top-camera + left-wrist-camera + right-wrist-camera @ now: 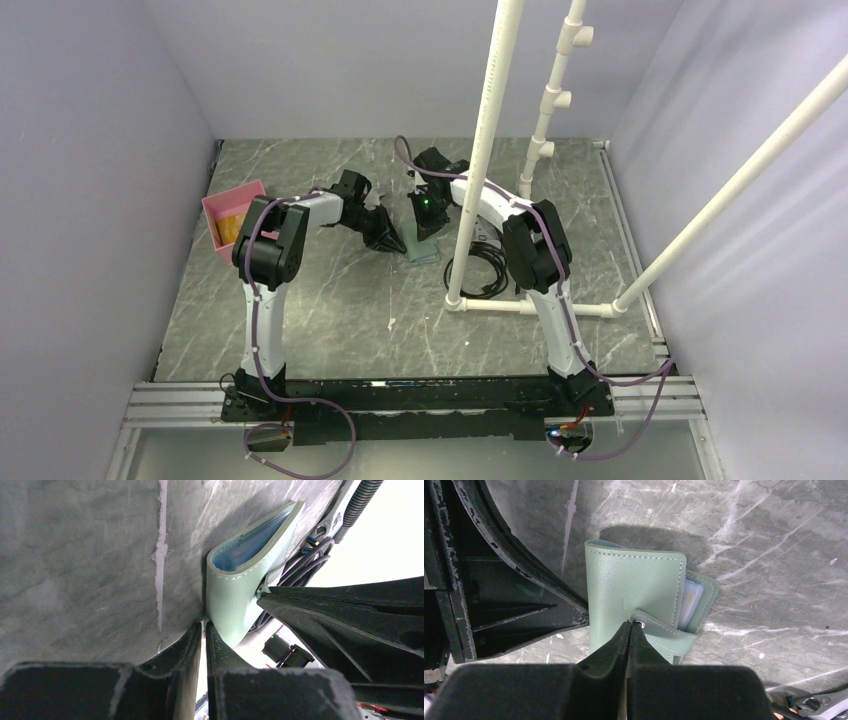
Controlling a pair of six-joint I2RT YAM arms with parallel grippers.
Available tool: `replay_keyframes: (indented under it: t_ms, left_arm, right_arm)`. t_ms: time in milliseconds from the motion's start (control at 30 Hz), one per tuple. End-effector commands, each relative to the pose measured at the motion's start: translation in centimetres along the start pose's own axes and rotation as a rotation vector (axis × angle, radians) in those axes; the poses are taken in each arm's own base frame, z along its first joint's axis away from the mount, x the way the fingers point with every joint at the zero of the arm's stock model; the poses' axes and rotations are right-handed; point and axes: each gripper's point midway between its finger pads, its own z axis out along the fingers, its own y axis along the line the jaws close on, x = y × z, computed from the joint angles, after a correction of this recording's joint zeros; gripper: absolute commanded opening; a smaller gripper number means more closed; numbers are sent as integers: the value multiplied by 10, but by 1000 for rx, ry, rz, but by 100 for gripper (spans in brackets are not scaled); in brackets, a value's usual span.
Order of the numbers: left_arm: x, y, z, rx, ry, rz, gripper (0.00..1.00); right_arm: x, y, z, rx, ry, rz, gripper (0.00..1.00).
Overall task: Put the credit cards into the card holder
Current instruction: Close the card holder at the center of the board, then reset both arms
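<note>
Right gripper [629, 626] is clamped on the tab [665, 638] of the flat muted-green card holder [634, 585] — left gripper [203, 628] is nearly closed (on what, can't tell). If the tab slips, it could flop closed.

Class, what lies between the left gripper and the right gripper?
The card holder, touching the left gripper and right gripper; clearest in the right wrist view.

A grey marbled surface [400, 310] with white veins lies between pale lilac walls [90, 200]. A pink rectangular tray [230, 197] sits at its far left, close to the wall. A white PVC pipe frame [485, 150] stands right of centre, its base pipe flat on the surface. A coil of black cable [483, 270] lies just beside the upright's foot. An aluminium rail [170, 402] runs along the near edge.
</note>
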Motion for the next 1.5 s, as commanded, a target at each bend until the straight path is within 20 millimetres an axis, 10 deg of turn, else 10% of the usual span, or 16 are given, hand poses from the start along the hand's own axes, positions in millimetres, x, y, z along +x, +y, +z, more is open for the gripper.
replay_keyframes:
  t_ms: [0, 100, 233, 433, 600, 767, 900, 1167, 1467]
  left_arm:
    - [-7, -18, 11, 32, -31, 82, 18]
    - [-9, -28, 2, 50, -42, 100, 24]
    - [-27, -47, -39, 93, -124, 146, 32]
    - [-23, -64, -62, 117, -114, 202, 45]
    - [-13, -72, -68, 160, -100, 223, 53]
    - [-3, -94, -122, 75, -246, 383, 71]
    - [1, -109, -188, -10, -444, 483, 83]
    - [41, -173, -391, -131, -1182, 701, 99]
    - [109, -213, -473, -13, -1479, 833, 99]
  right_arm:
    - [58, -19, 67, 46, 176, 7, 6]
    - [-3, 27, 16, -281, 0, 49, 27]
    - [-65, 31, -65, -507, -224, 69, 40]
    - [-80, 9, -144, -435, -385, 32, 54]
    - [-55, -15, -168, -260, -479, 75, 60]
    - [-19, -58, -233, 42, -640, 141, 72]
    - [10, -71, -315, 193, -849, 180, 82]
    - [78, -54, -450, 250, -1211, 89, 100]
    - [136, -39, -543, 248, -1519, 66, 100]
